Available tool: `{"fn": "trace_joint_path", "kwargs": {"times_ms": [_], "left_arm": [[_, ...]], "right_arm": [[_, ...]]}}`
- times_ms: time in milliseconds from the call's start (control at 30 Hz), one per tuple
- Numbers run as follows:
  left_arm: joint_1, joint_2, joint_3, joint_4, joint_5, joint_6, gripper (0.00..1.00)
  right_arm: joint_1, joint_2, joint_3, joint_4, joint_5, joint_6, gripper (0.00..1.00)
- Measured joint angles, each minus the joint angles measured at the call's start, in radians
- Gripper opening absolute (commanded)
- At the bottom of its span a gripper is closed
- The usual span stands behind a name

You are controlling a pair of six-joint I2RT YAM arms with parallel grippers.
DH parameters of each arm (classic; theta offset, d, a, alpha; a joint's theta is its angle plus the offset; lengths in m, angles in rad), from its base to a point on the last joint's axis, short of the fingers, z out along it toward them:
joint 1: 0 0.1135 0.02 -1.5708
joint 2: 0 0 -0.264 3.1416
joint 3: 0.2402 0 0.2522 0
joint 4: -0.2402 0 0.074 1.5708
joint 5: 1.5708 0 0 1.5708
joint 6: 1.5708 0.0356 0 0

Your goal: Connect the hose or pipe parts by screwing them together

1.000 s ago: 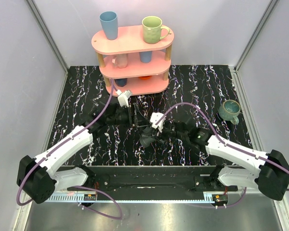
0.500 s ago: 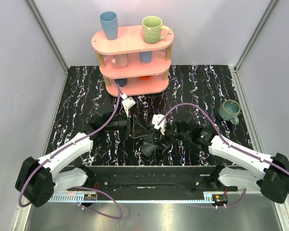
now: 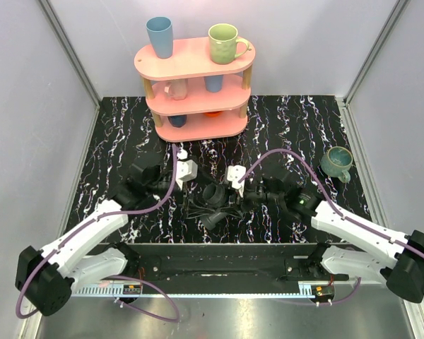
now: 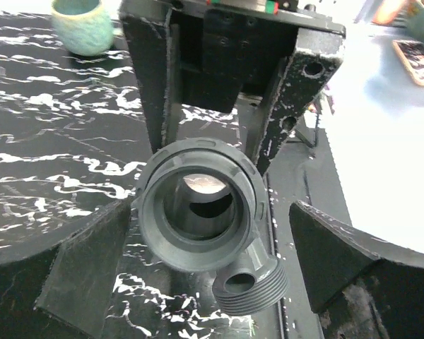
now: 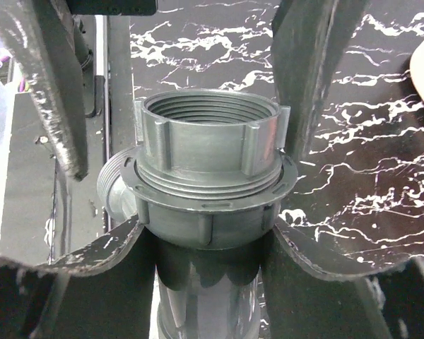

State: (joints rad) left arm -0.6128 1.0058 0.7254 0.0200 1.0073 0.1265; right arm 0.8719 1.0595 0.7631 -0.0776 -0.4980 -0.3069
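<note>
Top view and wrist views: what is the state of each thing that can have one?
pipe fitting: held in the right jaws, threaded ends empty.
left gripper: jaws open, one on each side of the fitting.
right gripper: jaws shut on the fitting.
green mug: upright on the top shelf.
blue cup: upright on the same shelf.
teal mug: upright on the table.

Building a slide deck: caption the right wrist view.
Right gripper clamps a grey threaded pipe fitting above the black marbled table.
</note>
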Motion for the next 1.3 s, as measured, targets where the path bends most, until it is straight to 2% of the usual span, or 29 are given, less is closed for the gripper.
{"fn": "trace_joint_path", "kwargs": {"times_ms": [100, 233, 367, 500, 633, 933, 1300], "left_arm": [[0.001, -0.067, 0.000, -0.013, -0.079, -0.032, 0.99], [0.001, -0.160, 0.002, -0.016, -0.227, -0.150, 0.99], [0.001, -0.195, 0.069, -0.123, -0.417, -0.292, 0.99], [0.001, -0.199, 0.145, -0.222, -0.595, -0.498, 0.95], [0.003, -0.196, 0.159, -0.294, -0.698, -0.715, 0.93], [0.005, -0.045, 0.279, -0.457, -0.723, -1.048, 0.89], [-0.005, 0.020, 0.292, -0.502, -0.689, -1.161, 0.86]], "right_arm": [[0.000, -0.010, 0.000, 0.024, 0.011, -0.002, 0.02], [0.000, -0.004, 0.000, 0.032, 0.047, -0.018, 0.01], [0.000, 0.014, 0.000, 0.031, 0.100, -0.042, 0.01], [0.001, 0.014, -0.008, 0.065, 0.155, -0.065, 0.01], [0.001, -0.003, -0.034, 0.113, 0.200, -0.093, 0.01], [0.008, -0.045, -0.059, 0.161, 0.244, -0.140, 0.00], [0.019, -0.036, -0.072, 0.177, 0.273, -0.162, 0.00]]}}
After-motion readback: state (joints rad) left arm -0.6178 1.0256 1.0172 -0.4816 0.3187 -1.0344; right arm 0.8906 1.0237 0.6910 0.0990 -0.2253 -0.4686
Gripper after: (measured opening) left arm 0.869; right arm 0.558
